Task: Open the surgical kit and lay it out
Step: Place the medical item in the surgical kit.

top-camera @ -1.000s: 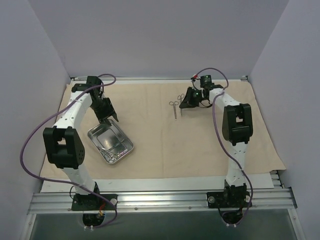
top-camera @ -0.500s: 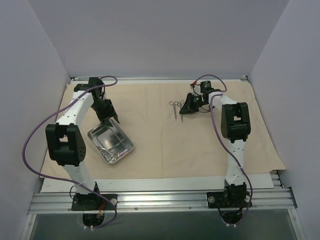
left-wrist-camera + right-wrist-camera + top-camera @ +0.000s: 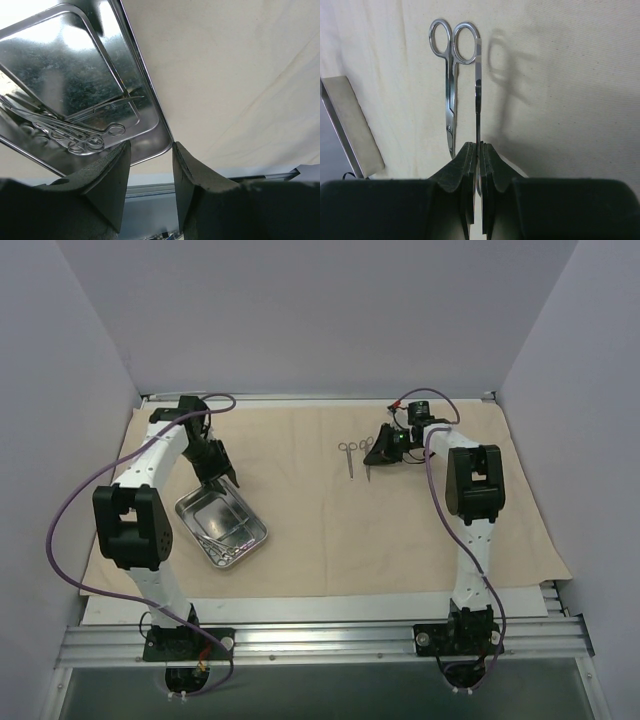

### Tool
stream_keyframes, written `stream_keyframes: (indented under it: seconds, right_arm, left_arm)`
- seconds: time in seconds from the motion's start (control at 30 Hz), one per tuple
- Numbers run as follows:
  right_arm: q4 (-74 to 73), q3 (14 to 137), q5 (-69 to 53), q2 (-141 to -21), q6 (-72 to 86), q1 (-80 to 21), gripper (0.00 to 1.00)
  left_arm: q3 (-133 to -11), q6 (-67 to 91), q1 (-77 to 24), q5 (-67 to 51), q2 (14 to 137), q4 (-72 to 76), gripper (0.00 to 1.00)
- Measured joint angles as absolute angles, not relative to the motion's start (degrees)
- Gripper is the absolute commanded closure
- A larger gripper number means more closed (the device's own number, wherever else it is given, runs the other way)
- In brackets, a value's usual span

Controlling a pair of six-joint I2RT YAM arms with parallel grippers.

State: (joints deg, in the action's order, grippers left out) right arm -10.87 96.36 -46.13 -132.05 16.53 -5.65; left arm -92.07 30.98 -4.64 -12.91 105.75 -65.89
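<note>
The beige cloth wrap (image 3: 330, 530) lies spread flat over the table. The steel tray (image 3: 240, 508) sits on its left part with several ring-handled instruments (image 3: 222, 549) in its near corner; they also show in the left wrist view (image 3: 82, 137). My left gripper (image 3: 217, 477) is open and empty over the tray's far right rim (image 3: 150, 107). One pair of scissors (image 3: 348, 456) lies on the cloth at centre back. My right gripper (image 3: 380, 450) is shut on a second thin instrument (image 3: 478, 95), held edge-on right beside the lying scissors (image 3: 451, 90).
A metal rail (image 3: 320, 398) runs along the cloth's far edge, and the tray's edge shows in the right wrist view (image 3: 350, 125). Purple-grey walls enclose the table on three sides. The arm bases stand on the aluminium frame (image 3: 320, 640) at the near edge.
My right wrist has moved slightly down, turning with the thin instrument in it. The left arm and the tray have barely moved.
</note>
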Motion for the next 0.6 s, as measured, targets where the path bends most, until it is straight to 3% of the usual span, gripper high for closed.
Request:
stream_keyframes:
  seconds: [0.6]
  right_arm:
    - [-15.1,102.0,-45.3,-135.8,15.3,-5.4,0.94]
  left_arm:
    - [-92.1,30.8,-4.6,-13.7,106.0,-65.9,0.5]
